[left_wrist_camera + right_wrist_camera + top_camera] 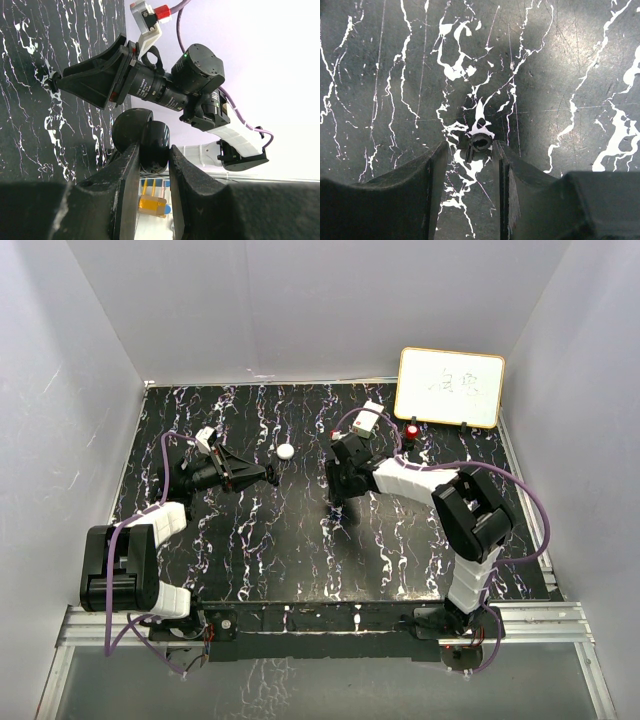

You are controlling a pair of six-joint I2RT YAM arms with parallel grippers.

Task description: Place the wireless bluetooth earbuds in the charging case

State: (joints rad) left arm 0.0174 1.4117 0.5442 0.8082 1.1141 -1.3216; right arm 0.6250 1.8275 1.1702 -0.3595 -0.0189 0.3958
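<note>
Black earbud [481,141] lies mid-worktop between the right gripper's [471,150] part-open jaws, not yet gripped; I'd centre it before squeezing, it's tiny. The left gripper [152,150] is clamped tight on the black charging case [132,125].

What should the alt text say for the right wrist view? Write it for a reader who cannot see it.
A tiny black earbud lies on the black, white-veined table, just between the two dark fingertips of the right hand. The hand is open over it and has not yet gripped it.
</note>
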